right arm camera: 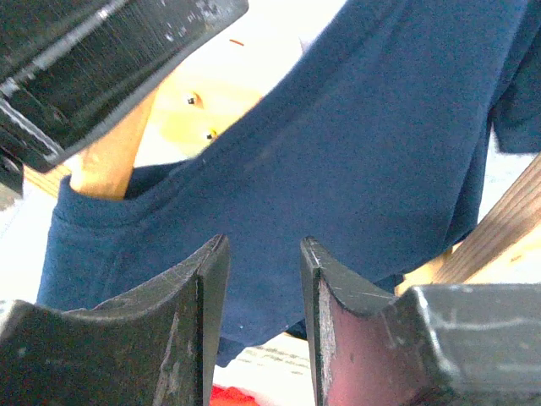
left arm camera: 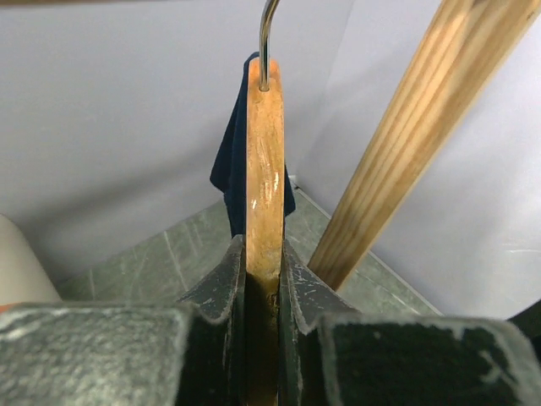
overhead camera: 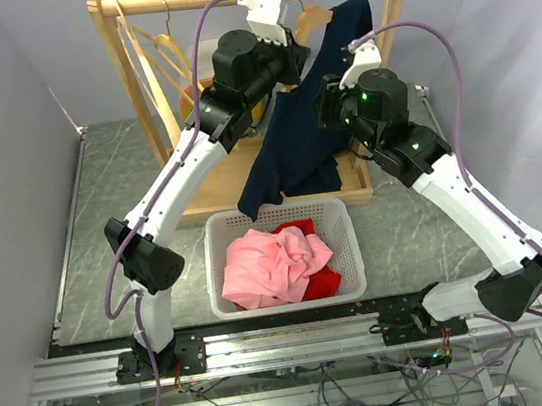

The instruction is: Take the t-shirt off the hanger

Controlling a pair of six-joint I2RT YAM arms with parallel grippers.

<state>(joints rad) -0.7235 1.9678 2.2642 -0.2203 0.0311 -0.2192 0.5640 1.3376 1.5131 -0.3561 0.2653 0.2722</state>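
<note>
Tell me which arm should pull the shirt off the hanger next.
Right. The right gripper is open and faces the navy shirt. The left gripper is clamped on the wooden hanger, so it is probably best left holding it steady.

My left hand (left arm camera: 262, 292) is clamped on the wooden hanger (left arm camera: 265, 169), its 2 fingers (left arm camera: 221, 283) flat against both faces. The hanger stands edge-on with its metal hook (left arm camera: 267, 42) on top. The navy t-shirt (left arm camera: 230, 173) is draped behind it, and a rack post (left arm camera: 406, 135) slants at the right over the counter (left arm camera: 161, 262).
</note>
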